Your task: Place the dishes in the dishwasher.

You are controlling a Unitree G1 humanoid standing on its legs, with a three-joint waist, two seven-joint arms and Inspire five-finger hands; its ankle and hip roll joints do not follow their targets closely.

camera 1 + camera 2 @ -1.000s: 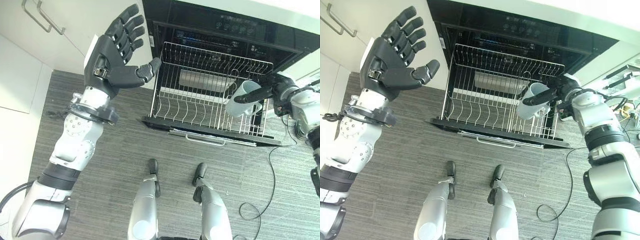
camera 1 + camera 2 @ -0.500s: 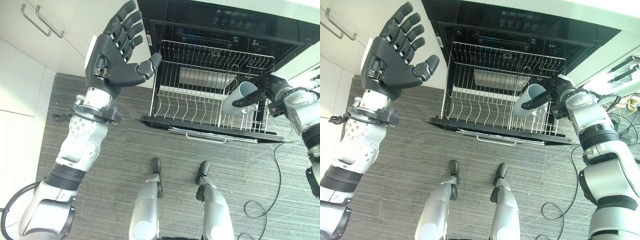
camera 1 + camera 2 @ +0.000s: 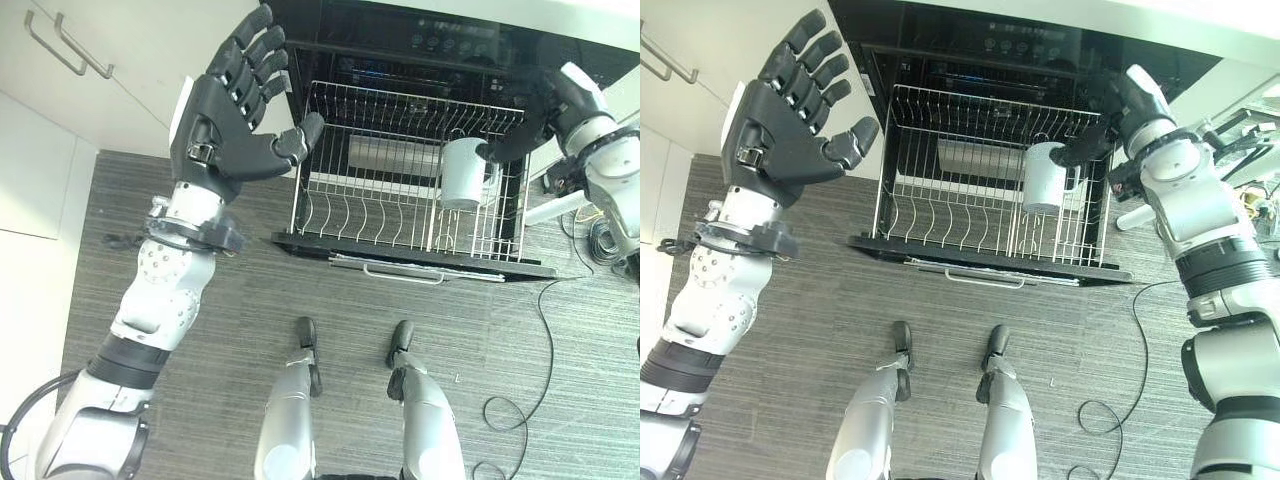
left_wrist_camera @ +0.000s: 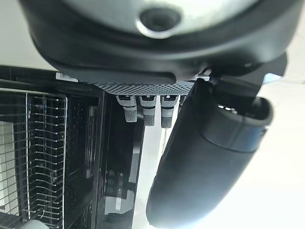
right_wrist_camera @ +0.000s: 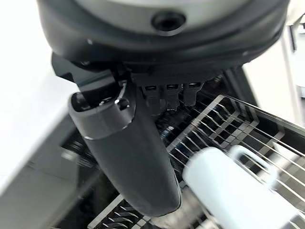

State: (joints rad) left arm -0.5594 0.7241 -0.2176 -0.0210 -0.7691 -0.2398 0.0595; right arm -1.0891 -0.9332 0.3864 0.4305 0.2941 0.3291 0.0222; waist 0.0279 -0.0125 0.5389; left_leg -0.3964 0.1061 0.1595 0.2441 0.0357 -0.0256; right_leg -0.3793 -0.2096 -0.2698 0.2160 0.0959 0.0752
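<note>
1. Presently, the right hand [image 3: 1118,105] sits at the back right of the rack [image 3: 940,215], its thumb reaching to the mug [image 3: 1045,178]; its fingers are open, letting go of the mug.
2. In the right wrist view the thumb lies alongside the mug [image 5: 238,188], with the rack's wires beyond it.
3. The mug stands mouth down in the right part of the rack, its handle [image 3: 1074,180] turned toward the right hand.
4. Risk: if the thumb is inside or hooked on the handle, pulling the hand away may tip the mug or drag it off the tines.
5. Risk: if the mug only leans on the wires, letting go may leave it to topple onto the rack floor.
6. Risk: the right hand is close to the dishwasher [image 3: 970,45] and the rack's rear wall, so a careless retreat may knock them.
7. The left hand [image 3: 232,120] is raised well left of the rack, fingers spread straight, holding nothing.
</note>
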